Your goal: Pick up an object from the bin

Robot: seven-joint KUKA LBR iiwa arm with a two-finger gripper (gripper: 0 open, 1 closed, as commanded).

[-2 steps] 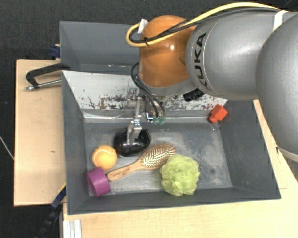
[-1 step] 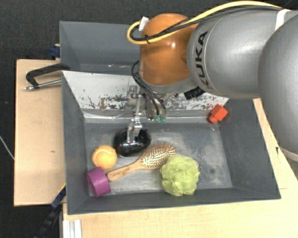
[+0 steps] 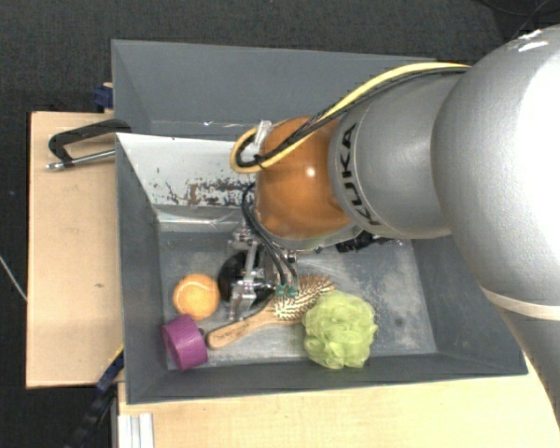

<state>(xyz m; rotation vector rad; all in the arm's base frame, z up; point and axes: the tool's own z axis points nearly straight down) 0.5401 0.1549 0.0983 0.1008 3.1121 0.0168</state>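
My gripper [image 3: 252, 286] hangs low in the bin's front middle, its metal fingers pointing down just above a wooden hairbrush [image 3: 266, 315] that lies flat with its bristle head to the right. A dark round thing [image 3: 230, 273] sits right behind the fingers on the left. An orange ball [image 3: 196, 297] rests a little to the gripper's left. Whether anything is between the fingers cannot be made out.
A purple cylinder [image 3: 185, 342] lies in the front left corner beside the brush handle. A light green fuzzy pouf [image 3: 340, 330] sits at the front right of the brush. The arm with its orange cover looms over the bin's right and back.
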